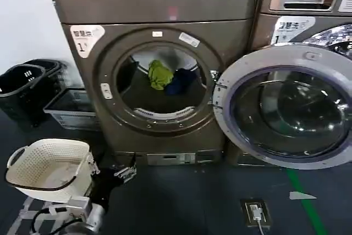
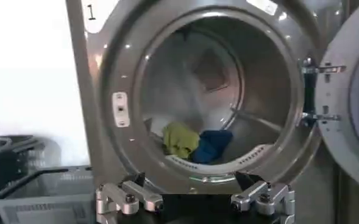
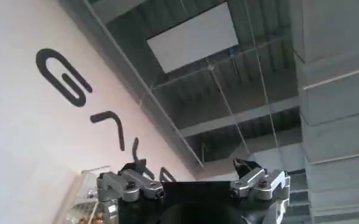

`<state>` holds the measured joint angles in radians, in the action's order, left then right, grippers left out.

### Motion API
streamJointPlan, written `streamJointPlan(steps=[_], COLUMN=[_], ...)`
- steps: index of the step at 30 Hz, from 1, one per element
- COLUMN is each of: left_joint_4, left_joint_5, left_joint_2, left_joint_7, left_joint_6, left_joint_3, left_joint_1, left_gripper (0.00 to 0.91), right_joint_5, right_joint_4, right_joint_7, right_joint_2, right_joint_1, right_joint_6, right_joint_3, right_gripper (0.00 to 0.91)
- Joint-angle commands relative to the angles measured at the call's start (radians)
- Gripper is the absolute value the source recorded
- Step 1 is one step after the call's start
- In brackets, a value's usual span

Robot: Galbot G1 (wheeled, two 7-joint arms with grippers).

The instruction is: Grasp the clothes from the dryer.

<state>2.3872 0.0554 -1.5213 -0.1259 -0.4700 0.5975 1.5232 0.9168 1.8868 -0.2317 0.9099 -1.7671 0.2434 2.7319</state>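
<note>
Since the door [image 1: 286, 108] is swung wide, the clothes [image 1: 168, 78] are easy to see, green piece touching the navy one at the bottom of the dryer [image 1: 157, 70] drum. Left gripper [image 2: 194, 201] sits low in front w/ fingers spread, nothing held, prob lining up a reach. Right gripper [image 3: 194, 185], also spread, points up at ceiling, idle. Head view adds the white basket [image 1: 49, 169] near the robot.

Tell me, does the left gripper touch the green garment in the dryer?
Apart. The left wrist view shows the left gripper open outside the dryer, the green garment deeper inside.
</note>
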Motion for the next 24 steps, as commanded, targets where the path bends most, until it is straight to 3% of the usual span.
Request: streamJointPlan(steps=[1, 11, 18, 24], left_joint_4=[-0.001, 0.0, 0.004, 0.008], left_joint_5=[0.0, -0.002, -0.002, -0.005], left_joint_2=[0.001, 0.0, 0.001, 0.002], left_joint_7=[-0.001, -0.003, -0.003, -0.004], left_joint_6=[-0.001, -0.001, 0.001, 0.002], left_joint_3=[-0.001, 0.0, 0.0, -0.002], left_joint_1=[0.001, -0.001, 0.001, 0.0], left_gripper=[0.907, 0.907, 0.907, 0.907], right_joint_5=[0.0, 0.001, 0.002, 0.039], right_joint_4=[0.001, 0.002, -0.001, 0.001], right_joint_7=[0.0, 0.004, -0.001, -0.011], right_joint_2=[0.001, -0.003, -0.005, -0.004], right_joint_1=[-0.001, 0.0, -0.009, -0.012], right_joint_6=[-0.001, -0.003, -0.047, -0.021], right_joint_3=[0.0, -0.002, -0.001, 0.015], right_gripper=[0.907, 0.907, 0.907, 0.907])
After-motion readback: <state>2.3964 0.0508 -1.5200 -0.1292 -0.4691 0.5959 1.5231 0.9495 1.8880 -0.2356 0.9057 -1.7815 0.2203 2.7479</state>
